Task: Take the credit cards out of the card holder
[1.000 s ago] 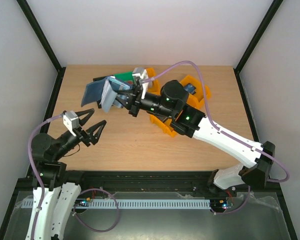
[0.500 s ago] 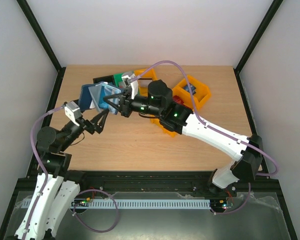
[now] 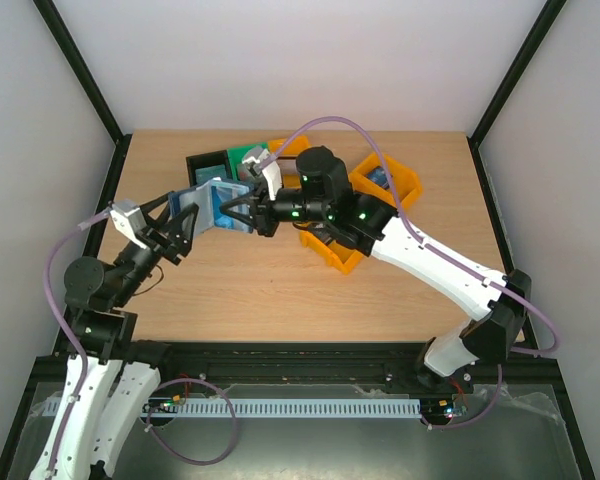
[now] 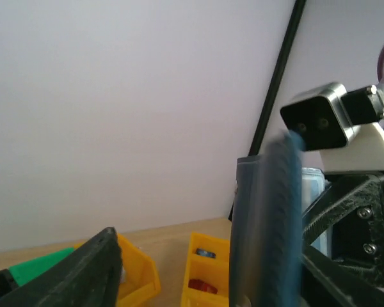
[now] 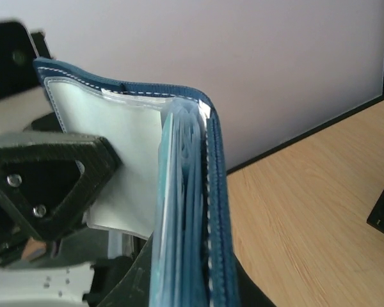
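Right gripper (image 3: 240, 213) pinches the card holder (image 3: 213, 204) above the table (image 3: 280, 290); left gripper (image 3: 183, 226) stands partly open astride its free flap edge, not clamped; credit cards (image 5: 179, 204) show edge-on inside.

You are viewing a robotics laboratory cell: plain white panel walls (image 3: 310, 60) and black metal frame posts (image 3: 80, 70) are enclosing a light wooden tabletop (image 3: 270, 290), where two white-and-black robot arms (image 3: 450, 275) are working beside orange plastic bins (image 3: 338, 258).

Around me stand plain pale walls (image 3: 310, 60), evenly lit, with slim black frame posts (image 3: 79, 68) in the corners; below me lies a light wooden desk (image 3: 270, 290) edged in black
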Tool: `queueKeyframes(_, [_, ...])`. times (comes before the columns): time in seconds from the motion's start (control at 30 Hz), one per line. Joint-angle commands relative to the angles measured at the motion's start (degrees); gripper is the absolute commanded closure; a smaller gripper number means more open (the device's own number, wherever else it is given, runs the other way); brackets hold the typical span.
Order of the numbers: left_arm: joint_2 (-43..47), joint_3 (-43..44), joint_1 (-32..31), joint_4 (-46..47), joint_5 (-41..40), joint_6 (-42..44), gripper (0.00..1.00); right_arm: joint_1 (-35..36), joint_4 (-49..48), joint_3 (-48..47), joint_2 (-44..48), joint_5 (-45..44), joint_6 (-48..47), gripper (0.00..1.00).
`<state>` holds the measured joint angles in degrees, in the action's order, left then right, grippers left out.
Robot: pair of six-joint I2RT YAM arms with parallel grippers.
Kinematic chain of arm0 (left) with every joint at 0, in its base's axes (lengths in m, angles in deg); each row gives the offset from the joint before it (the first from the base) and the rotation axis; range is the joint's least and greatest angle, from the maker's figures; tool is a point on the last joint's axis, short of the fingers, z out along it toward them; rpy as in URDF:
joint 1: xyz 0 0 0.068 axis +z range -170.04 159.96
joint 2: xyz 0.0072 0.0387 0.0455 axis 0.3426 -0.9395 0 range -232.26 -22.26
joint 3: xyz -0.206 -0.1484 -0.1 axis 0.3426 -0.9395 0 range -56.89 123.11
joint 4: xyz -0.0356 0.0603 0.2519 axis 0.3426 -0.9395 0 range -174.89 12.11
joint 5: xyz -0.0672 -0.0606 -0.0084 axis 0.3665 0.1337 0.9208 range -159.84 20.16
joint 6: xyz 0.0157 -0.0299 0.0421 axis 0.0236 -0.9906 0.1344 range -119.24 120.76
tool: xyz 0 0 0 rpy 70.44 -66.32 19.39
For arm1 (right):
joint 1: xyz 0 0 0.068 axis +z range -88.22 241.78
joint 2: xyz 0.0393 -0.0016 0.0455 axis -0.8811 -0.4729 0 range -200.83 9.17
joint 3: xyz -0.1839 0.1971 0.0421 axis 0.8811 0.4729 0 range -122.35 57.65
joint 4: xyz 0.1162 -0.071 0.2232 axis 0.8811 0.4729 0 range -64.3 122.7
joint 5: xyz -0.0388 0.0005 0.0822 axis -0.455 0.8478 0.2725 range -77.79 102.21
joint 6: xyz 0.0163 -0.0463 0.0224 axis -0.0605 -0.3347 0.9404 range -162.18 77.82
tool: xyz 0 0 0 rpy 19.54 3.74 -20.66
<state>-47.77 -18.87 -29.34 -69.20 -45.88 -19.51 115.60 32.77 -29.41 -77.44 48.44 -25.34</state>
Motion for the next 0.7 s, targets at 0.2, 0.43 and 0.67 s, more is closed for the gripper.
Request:
queueKeyframes(0.2, [-2.05, -0.94, 0.6, -11.62, 15.61, -1.61, 0.34, -0.3, 23.04, -8.51, -2.49, 9.93, -18.01, 0.98])
queueKeyframes(0.43, [-1.97, -6.8, -1.17, -4.64, 19.76, -6.26, 0.36, -0.3, 25.04, -5.95, -3.04, 14.0, -19.87, 0.98])
queueKeyframes(0.67, [-2.96, -12.44, -2.48, 5.74, 24.84, -15.22, 0.61, -0.3, 33.56, -12.48, -9.44, 14.5, -27.45, 0.98])
